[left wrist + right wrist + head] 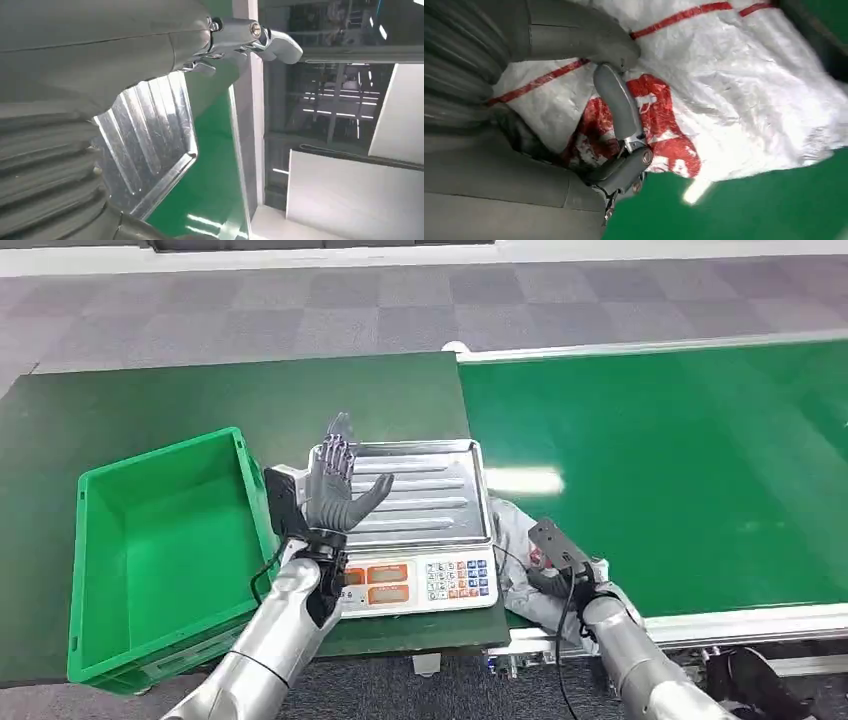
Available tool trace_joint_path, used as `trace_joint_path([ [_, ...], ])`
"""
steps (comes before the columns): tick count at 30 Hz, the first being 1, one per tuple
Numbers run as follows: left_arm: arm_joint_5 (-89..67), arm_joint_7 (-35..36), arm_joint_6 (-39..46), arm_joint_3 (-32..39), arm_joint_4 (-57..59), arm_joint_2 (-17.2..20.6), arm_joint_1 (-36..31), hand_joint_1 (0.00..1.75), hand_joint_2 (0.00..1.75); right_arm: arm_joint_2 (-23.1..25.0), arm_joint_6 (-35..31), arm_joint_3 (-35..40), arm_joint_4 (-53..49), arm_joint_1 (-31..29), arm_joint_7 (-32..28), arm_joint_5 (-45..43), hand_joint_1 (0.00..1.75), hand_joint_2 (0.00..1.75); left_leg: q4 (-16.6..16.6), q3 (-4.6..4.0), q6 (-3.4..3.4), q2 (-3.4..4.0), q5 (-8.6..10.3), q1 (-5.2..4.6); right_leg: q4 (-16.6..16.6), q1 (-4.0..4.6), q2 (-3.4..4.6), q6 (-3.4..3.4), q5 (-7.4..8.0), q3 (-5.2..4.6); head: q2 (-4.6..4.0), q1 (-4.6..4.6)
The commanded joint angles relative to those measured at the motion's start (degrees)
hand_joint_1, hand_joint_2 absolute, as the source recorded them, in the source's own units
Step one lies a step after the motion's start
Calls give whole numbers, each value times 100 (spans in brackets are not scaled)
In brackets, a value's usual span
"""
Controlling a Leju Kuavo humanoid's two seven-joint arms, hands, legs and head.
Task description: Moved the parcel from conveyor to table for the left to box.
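The parcel [512, 592] is a soft white bag with red print [734, 85], lying at the near edge where the conveyor [680, 470] meets the table, right of the scale. My right hand [556, 578] grips it, index finger curled across the red print toward the thumb. My left hand [335, 482] is raised above the scale's steel tray [430, 490], fingers spread and pointing up, holding nothing. In the left wrist view the left hand [150, 45] hangs over the ribbed tray [145, 140]. The green crate [160, 455] stands empty to the left of the scale.
A weighing scale [420, 580] with a keypad sits on the dark green table [200, 400] between crate and conveyor. The bright green belt stretches right, edged by a metal rail [740, 620]. Grey carpet tiles [300, 310] lie beyond.
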Motion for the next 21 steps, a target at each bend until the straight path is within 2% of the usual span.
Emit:
trace_joint_path([
  [1, -9, -18, 25, -39, 265, 201, -135, 0, 175, 245, -158, -240, 78, -77, -240, -237, 175, 175, -8, -9, 8, -10, 4, -7, -1, -7, 9, 1, 3, -12, 0, 2],
  [3, -14, -21, 13, -42, 267, 194, -146, 0, 175, 244, -244, -179, 37, -51, -269, -241, 175, 175, -6, -15, 7, -17, 3, -6, 0, -6, 4, 1, 1, -15, 0, 2],
  [9, -20, -20, 49, 5, 235, 187, -121, 0, 175, 163, -1030, -91, -385, 31, -646, -436, 175, 175, -9, -35, 9, -39, 4, -10, -2, -8, -1, 3, 0, -32, 0, 0],
  [11, -22, -22, 75, 38, 175, 203, -67, 0, 175, 83, -1442, -89, -882, 98, -963, -671, 175, 175, -8, -42, 9, -42, 4, -13, -1, -9, -4, 4, 0, -38, 0, 2],
  [12, -25, -28, 82, 58, 152, 213, -42, 0, 175, 17, -1357, 8, -1148, 139, -800, -750, 175, 175, -13, -44, 11, -45, 7, -20, -1, -14, -4, 4, 1, -43, 0, 2],
  [14, -28, -33, 105, 90, 144, 218, -21, 0, 175, -63, -1616, 78, -1653, 246, -992, -981, 175, 175, -9, -55, 11, -49, 6, -24, 2, -15, -9, 5, 0, -51, 0, 0],
  [21, -23, -122, 122, 120, 194, 252, -11, 0, 175, -348, -1904, 442, -3344, 555, -995, -1437, 175, 175, -5, -75, 12, -60, 8, -30, 5, -11, -28, 5, -2, -66, 0, 0],
])
